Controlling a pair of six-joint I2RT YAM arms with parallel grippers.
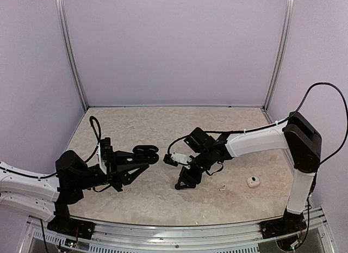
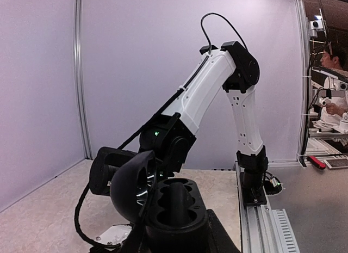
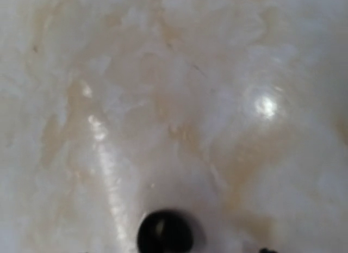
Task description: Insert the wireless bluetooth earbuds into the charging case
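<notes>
My left gripper point(image 1: 140, 156) is shut on a black oval charging case point(image 1: 147, 152) and holds it above the table. In the left wrist view the case point(image 2: 176, 209) is open, with its lid point(image 2: 128, 187) swung up to the left and its wells looking empty. My right gripper point(image 1: 182, 183) points down at the table, just right of the case. Its wrist view shows a black earbud point(image 3: 165, 231) lying on the table at the bottom edge. Only slivers of the fingertips show on either side of it, spread apart. A tiny white earbud point(image 1: 222, 187) lies further right.
A white oval case point(image 1: 253, 181) lies on the marble-patterned table point(image 1: 163, 128) to the right, near the right arm's base. White walls close the table in at the back and sides. A rail point(image 2: 261, 226) runs along the near edge.
</notes>
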